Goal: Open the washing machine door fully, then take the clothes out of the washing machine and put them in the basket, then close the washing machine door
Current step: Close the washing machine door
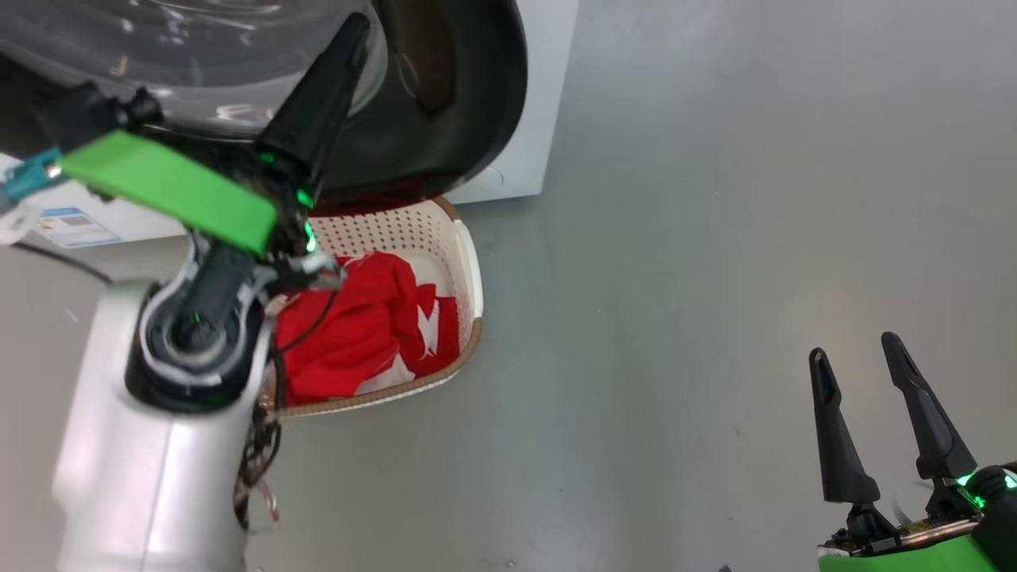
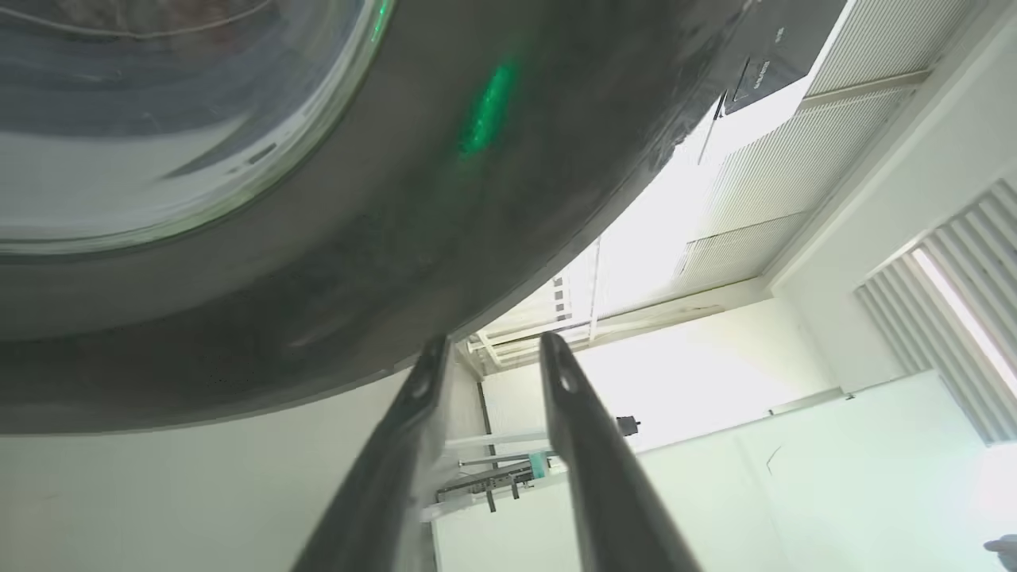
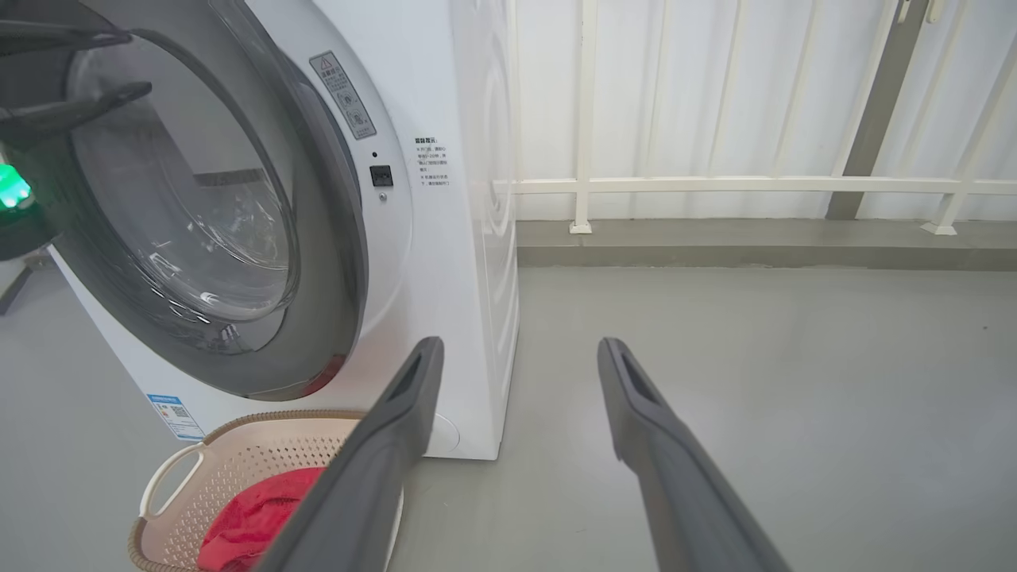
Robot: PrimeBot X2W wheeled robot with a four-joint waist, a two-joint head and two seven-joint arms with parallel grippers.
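Looks like the door-closing step. Left gripper (image 2: 493, 345) up by the door (image 2: 357, 278), fingers (image 2: 596, 445) slightly parted with nothing between, one fingertip at or touching the black rim, can't tell which. Probably set there to push rather than grip, so no need to clench. Clothes (image 1: 349, 334) already heaped in the basket (image 1: 473, 278), directly below that gripper and under the door's lower edge. Door ajar, latch hole on the washing machine (image 3: 469, 238) front exposed, so not shut yet. Right gripper (image 1: 854, 349) spread wide and empty, well apart from the door, over bare floor (image 1: 715, 238) with the machine off to its left. Presumably parked clear of the swing.
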